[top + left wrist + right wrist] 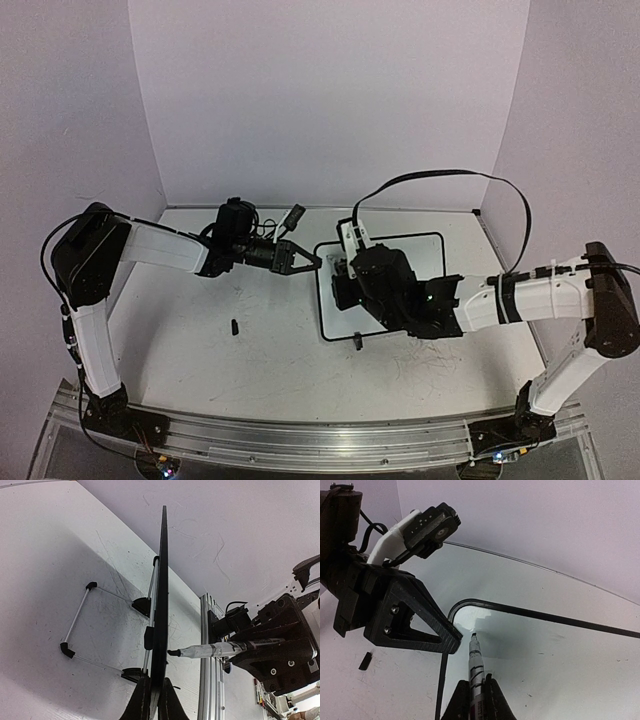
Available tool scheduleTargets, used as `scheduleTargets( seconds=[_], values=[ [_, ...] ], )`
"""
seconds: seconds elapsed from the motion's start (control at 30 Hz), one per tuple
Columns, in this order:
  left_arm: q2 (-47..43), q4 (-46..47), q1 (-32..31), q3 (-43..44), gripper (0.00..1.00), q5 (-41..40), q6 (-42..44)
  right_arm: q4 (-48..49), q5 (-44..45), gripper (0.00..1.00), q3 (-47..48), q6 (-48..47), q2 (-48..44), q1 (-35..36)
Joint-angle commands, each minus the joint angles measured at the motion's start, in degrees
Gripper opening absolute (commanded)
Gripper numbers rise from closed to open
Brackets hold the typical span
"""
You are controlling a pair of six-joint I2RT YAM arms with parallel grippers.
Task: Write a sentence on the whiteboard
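The white scuffed desk (250, 370) carries everything, and two arms reach in over it: the left arm (160, 245) from the left and the right arm (530, 295) from the right, one of each. Between them is the single whiteboard (338, 308), right of the desk's centre, its long axis running left to right across the desk and its white face turned up toward the overhead camera. The right arm covers much of that face. In the left wrist view the board is seen edge-on, with one thin wire stand (77, 617) folded out behind it, ending in two black feet (whether the stand bears the board's weight I cannot tell). The left gripper (308, 258) is clenched on the board's black frame near its far left corner, one finger on each side of the edge. The right gripper (476, 692) is clamped on one marker (476, 665), held by its barrel. The marker's long axis points straight out from that gripper toward the board's face, its dark tip at the corner beside the left gripper's finger; whether the tip touches the surface I cannot tell. One small black cap-like piece (235, 326) lies alone on the desk, well left of the board.
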Motion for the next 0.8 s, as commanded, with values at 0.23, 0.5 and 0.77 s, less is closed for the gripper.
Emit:
scheduleTargets(
  seconds=[0.23, 0.5, 0.77],
  values=[
    [-0.80, 1.26, -0.47, -0.06, 0.00, 1.07, -1.16, 1.86, 0.26, 0.00, 1.82, 0.22, 1.55, -0.45],
    [-0.81, 1.25, -0.47, -0.05, 0.00, 0.99, -1.16, 1.44, 0.26, 0.00, 1.39, 1.01, 2.02, -0.58],
    [-0.90, 1.28, -0.51, -0.06, 0.00, 1.06, -1.16, 0.56, -0.08, 0.00, 0.40, 2.02, 1.37, -0.55]
  ],
)
